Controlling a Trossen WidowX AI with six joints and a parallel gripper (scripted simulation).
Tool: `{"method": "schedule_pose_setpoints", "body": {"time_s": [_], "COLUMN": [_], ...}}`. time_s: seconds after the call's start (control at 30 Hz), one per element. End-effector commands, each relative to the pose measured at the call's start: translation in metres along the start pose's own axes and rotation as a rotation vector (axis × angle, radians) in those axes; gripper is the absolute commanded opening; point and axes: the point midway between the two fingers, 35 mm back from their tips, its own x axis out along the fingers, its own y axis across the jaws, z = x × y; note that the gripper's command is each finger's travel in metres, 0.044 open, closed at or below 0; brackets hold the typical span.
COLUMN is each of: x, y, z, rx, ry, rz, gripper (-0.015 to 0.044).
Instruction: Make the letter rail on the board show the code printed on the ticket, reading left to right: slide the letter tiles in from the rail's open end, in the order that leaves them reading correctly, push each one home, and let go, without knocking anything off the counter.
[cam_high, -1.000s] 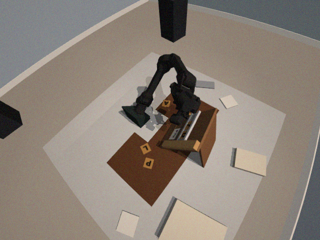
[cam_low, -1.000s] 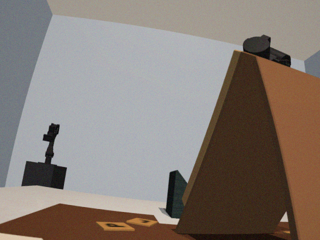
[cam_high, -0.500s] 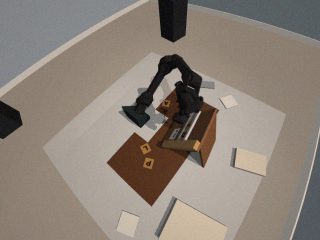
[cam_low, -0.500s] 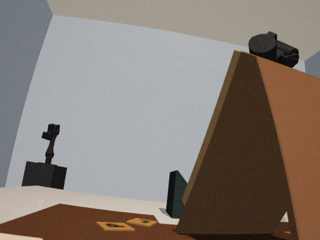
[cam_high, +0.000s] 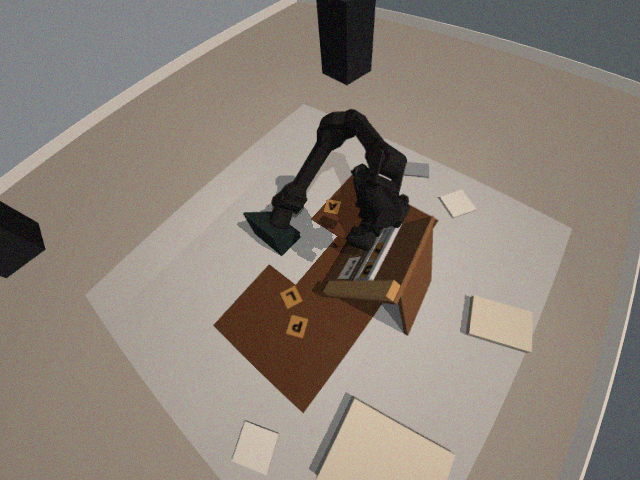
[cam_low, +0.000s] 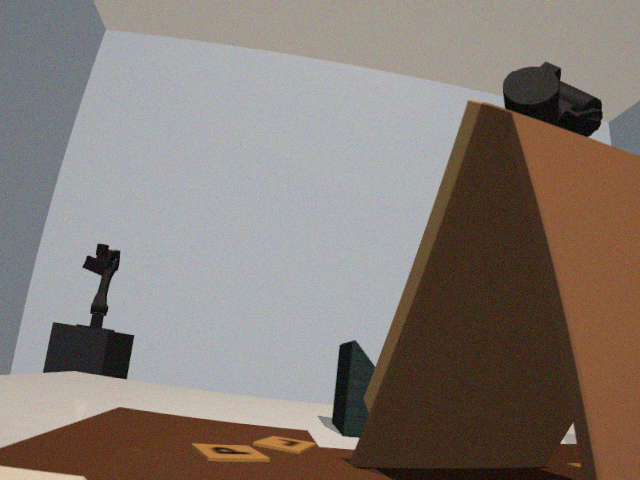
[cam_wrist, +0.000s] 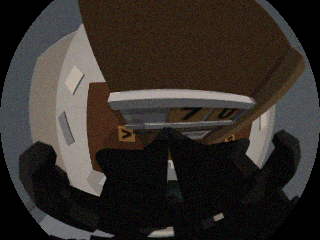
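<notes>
A sloped brown board (cam_high: 413, 248) (cam_wrist: 180, 50) carries the pale letter rail (cam_high: 383, 253) (cam_wrist: 180, 100). In the wrist view a tile reading 7 (cam_wrist: 189, 114) and a tile reading U (cam_wrist: 227, 113) stand in the rail, 7 left of U, with a thin gap between. The ticket (cam_high: 349, 268) is below the rail; its print is too blurred to read. My gripper (cam_high: 364, 238) (cam_wrist: 167, 131) is shut and empty, its tips just in front of the rail's lower edge, left of the 7. Loose tiles lie flat: A (cam_high: 332, 206) (cam_wrist: 126, 133), L (cam_high: 291, 297) (cam_low: 284, 443) and P (cam_high: 297, 326) (cam_low: 230, 451).
A wooden strip (cam_high: 359, 290) (cam_wrist: 270, 95) closes the rail's end beside the U. The brown counter (cam_high: 299, 382) lies under the board and loose tiles. My arm stands on a dark green wedge (cam_high: 273, 235) (cam_low: 354, 387). Cream panels (cam_high: 501, 322) (cam_high: 387, 439) lie around the counter.
</notes>
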Motion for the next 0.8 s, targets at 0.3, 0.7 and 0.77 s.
{"method": "schedule_pose_setpoints", "body": {"time_s": [0.3,0.7,0.77], "x": [0.0055,0.0099,0.0107], "y": [0.0022,0.0031,0.0033], "z": [0.0052,0.0091,0.0098], "rx": [-0.002,-0.002,-0.002], "ry": [0.000,0.000,0.000], "rz": [0.000,0.000,0.000], "gripper": [0.0000,0.0000,0.0000]}}
